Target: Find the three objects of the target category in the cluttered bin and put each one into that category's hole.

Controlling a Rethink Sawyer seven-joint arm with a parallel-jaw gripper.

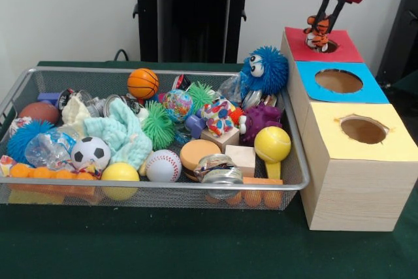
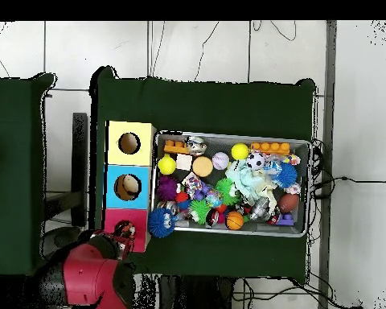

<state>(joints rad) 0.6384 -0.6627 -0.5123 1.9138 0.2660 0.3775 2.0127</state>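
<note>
The robot's black two-fingered gripper (image 1: 321,27) hangs over the red-topped section of the wooden box (image 1: 322,45), its fingers closed on a small orange, black and white striped plush tiger (image 1: 317,32). The toy sits right at the round hole (image 1: 330,46) in that red top, partly above it. Beside the box, the wire mesh bin (image 1: 39,82) is crowded with balls and toys, including a fuzzy blue creature with googly eyes (image 1: 264,70) in the corner nearest the red section.
</note>
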